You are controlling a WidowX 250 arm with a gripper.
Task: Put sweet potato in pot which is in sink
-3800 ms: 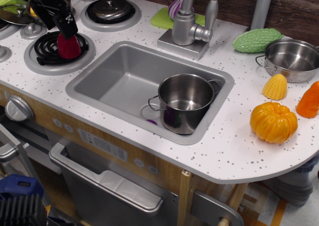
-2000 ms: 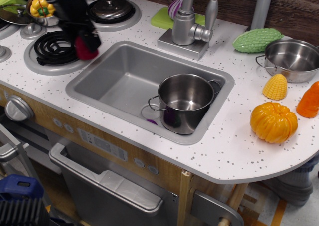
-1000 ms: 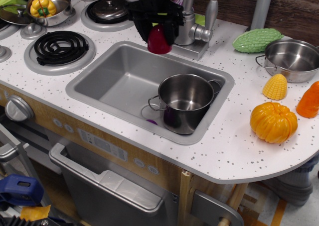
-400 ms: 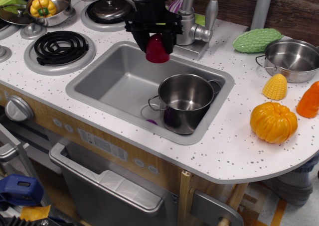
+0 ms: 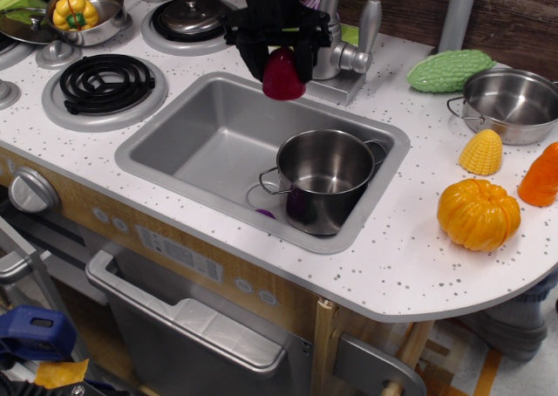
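Observation:
My black gripper (image 5: 282, 63) is shut on the dark red sweet potato (image 5: 283, 76) and holds it in the air over the back rim of the grey sink (image 5: 196, 143). The shiny steel pot (image 5: 323, 178) with wire loop handles stands upright and empty in the sink's right front corner. The sweet potato is up and to the left of the pot, apart from it.
A silver faucet (image 5: 336, 43) stands just right of the gripper. Stove burners (image 5: 106, 82) and a steel bowl with a yellow pepper (image 5: 83, 8) lie left. An orange pumpkin (image 5: 478, 213), corn (image 5: 482, 152), a steel pan (image 5: 514, 104) and a green gourd (image 5: 449, 70) lie right.
The gripper has carried the sweet potato from the left burner rightward across the counter to the sink's back edge, and in the last moment shifted a little right and up.

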